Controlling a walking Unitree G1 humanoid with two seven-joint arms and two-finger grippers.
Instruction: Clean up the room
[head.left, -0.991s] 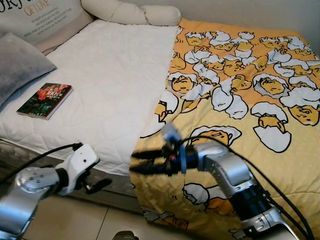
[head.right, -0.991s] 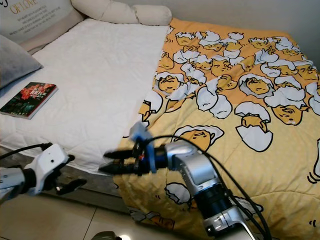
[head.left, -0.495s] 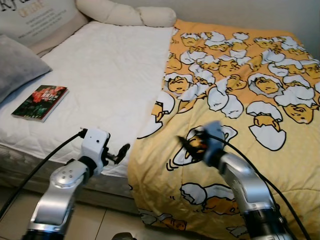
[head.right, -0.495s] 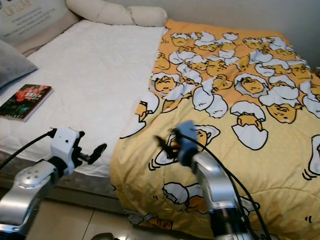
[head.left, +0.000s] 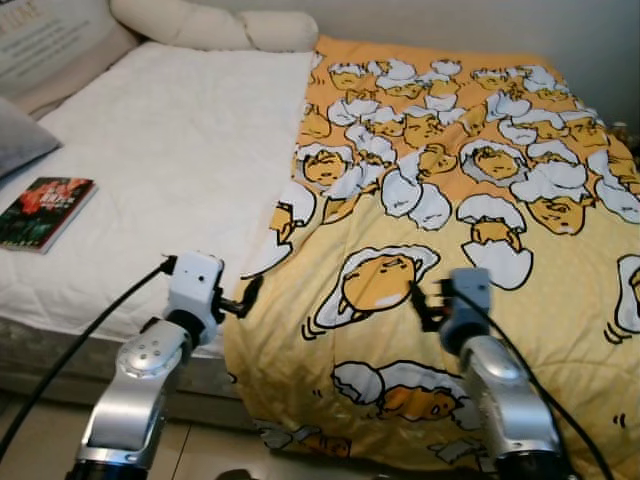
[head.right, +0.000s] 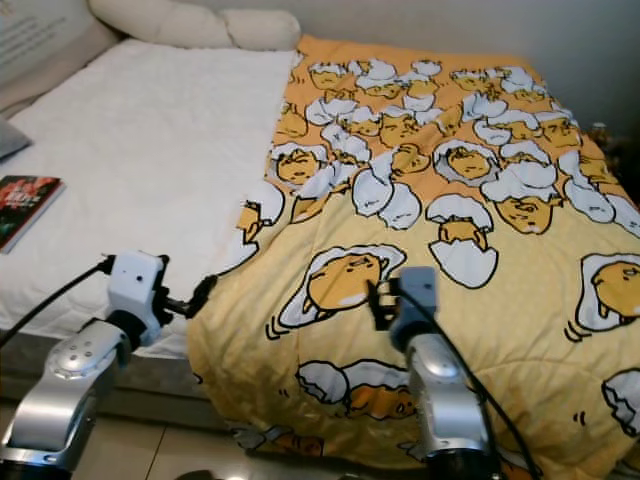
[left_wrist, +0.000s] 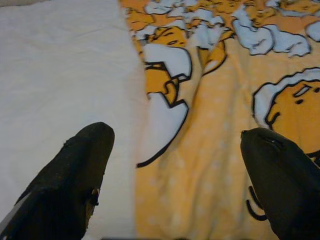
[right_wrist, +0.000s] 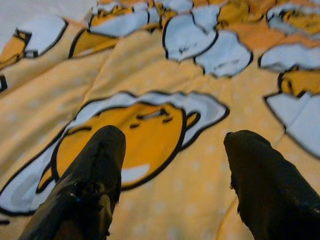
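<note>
A yellow blanket (head.left: 470, 200) printed with egg cartoons covers the right part of the bed, its left edge lying on the white mattress cover (head.left: 170, 140). My left gripper (head.left: 245, 297) hovers open at that edge near the bed's front; in the left wrist view its fingers (left_wrist: 85, 165) straddle the blanket's border (left_wrist: 150, 150). My right gripper (head.left: 425, 300) is open just above the blanket's front part, over an egg figure (right_wrist: 130, 135), with nothing held. A book (head.left: 40, 212) with a dark red-and-green cover lies on the white cover at the left.
A long cream pillow (head.left: 210, 25) lies along the head of the bed, with a grey pillow (head.left: 15, 135) and a printed cushion (head.left: 50, 40) at the far left. The blanket hangs over the bed's front edge (head.left: 300, 420) towards the tiled floor (head.left: 30, 440).
The camera has shifted right. My left gripper rose from beside the bed's front to the blanket's edge. My right gripper swung from the blanket's front corner to a spot over the blanket.
</note>
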